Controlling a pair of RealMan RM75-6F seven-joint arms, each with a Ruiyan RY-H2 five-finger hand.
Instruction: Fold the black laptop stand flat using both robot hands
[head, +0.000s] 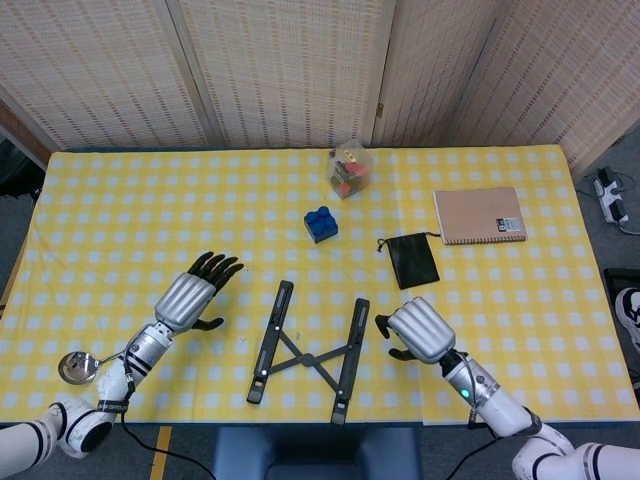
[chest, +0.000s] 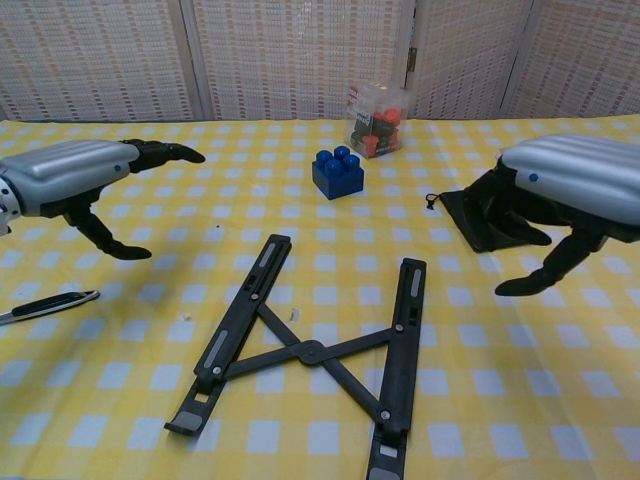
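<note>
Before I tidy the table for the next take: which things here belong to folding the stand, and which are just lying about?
Belong to the job:
black laptop stand, spread open
left hand, open, beside it
right hand, partly closed, beside it

Just lying about:
blue toy brick
clear box of small toys
black pouch
notebook
spoon

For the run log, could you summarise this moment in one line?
laptop stand: spread open, untouched | left hand: open, left of it | right hand: partly closed, right of it

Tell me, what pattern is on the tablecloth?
Yellow and white checks on the tablecloth, clearest in the head view.
</note>
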